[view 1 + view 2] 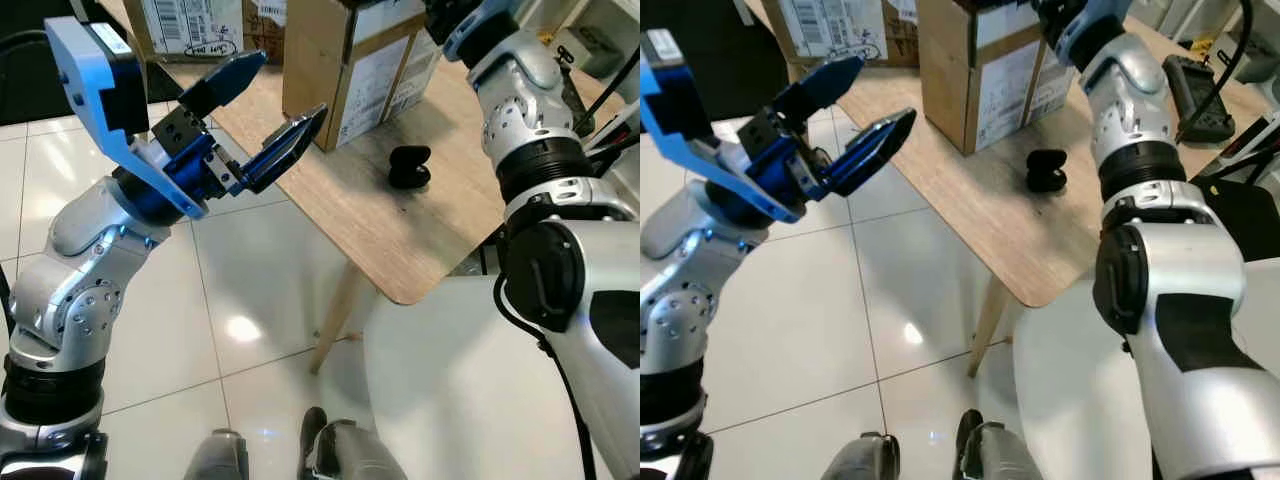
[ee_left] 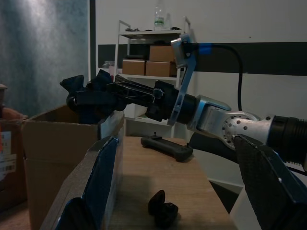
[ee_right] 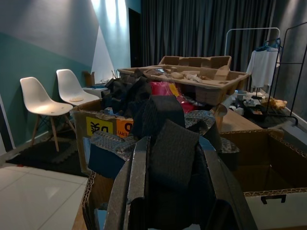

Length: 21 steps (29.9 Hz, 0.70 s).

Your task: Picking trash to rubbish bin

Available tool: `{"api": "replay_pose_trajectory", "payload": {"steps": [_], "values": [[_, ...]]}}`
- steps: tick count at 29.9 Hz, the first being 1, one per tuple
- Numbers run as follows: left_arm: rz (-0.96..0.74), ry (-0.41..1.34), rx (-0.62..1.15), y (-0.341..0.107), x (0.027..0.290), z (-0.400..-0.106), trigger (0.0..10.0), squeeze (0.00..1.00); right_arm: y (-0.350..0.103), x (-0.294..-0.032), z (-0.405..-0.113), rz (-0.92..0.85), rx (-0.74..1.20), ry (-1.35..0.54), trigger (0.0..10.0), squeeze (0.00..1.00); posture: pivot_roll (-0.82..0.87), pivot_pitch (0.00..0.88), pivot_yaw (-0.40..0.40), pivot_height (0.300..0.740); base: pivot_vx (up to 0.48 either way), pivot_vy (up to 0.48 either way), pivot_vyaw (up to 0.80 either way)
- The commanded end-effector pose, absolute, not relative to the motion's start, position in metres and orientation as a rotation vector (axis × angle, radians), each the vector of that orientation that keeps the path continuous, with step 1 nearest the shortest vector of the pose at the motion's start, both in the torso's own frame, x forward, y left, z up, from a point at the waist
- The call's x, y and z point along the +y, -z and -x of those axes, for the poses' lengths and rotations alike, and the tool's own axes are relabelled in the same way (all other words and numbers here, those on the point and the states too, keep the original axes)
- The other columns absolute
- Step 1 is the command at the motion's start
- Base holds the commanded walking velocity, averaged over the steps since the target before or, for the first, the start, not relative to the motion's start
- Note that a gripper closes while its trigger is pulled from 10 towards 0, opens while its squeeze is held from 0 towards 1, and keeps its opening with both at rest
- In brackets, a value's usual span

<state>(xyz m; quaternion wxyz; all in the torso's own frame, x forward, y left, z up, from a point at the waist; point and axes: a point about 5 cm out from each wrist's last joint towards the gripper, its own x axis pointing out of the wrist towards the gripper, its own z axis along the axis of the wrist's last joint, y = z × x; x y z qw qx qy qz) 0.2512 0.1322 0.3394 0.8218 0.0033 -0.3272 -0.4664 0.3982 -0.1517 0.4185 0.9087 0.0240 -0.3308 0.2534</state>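
Note:
My right gripper [image 2: 88,96] reaches over the open top of a tall cardboard box [image 1: 340,70] on the wooden table [image 1: 330,200]. It is shut on a crumpled black piece of trash [image 3: 165,124]; the right wrist view looks out across the room. My left gripper [image 1: 285,90] is raised over the tiled floor beside the table's edge, open, with nothing between its fingers. A small black case [image 1: 408,167] lies on the table next to the box.
A black controller [image 1: 1200,95] lies at the table's far end. More cardboard boxes [image 1: 190,25] stand at the back left. A white chair seat [image 1: 460,380] sits under the table's near corner. Tiled floor [image 1: 250,300] spreads to the left.

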Motion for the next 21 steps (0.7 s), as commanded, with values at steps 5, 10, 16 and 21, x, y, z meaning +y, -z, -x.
{"api": "replay_pose_trajectory", "payload": {"steps": [5,10,16,21], "values": [[-0.048,0.993,-0.727,-0.347,0.13,-0.245,10.0,0.0,-0.421,-0.151,-0.399,-0.014,-0.667,-0.524,10.0,0.0,0.1,0.379,-0.056,0.74,0.0,0.0,0.0],[-0.047,0.992,-0.73,-0.348,0.129,-0.245,10.0,0.0,-0.421,-0.15,-0.398,-0.002,-0.669,-0.531,10.0,1.0,0.1,0.38,-0.058,0.74,0.0,0.0,0.0],[-0.049,0.991,-0.73,-0.347,0.128,-0.244,10.0,0.0,-0.428,-0.151,-0.396,-0.02,-0.702,-0.533,10.0,1.0,0.1,0.368,-0.059,0.74,0.0,0.0,0.0],[-0.054,0.985,-0.742,-0.349,0.129,-0.246,10.0,0.0,-0.439,-0.154,-0.391,-0.027,-0.745,-0.537,10.0,1.0,0.09,0.348,-0.059,0.74,0.0,0.0,0.0]]}}
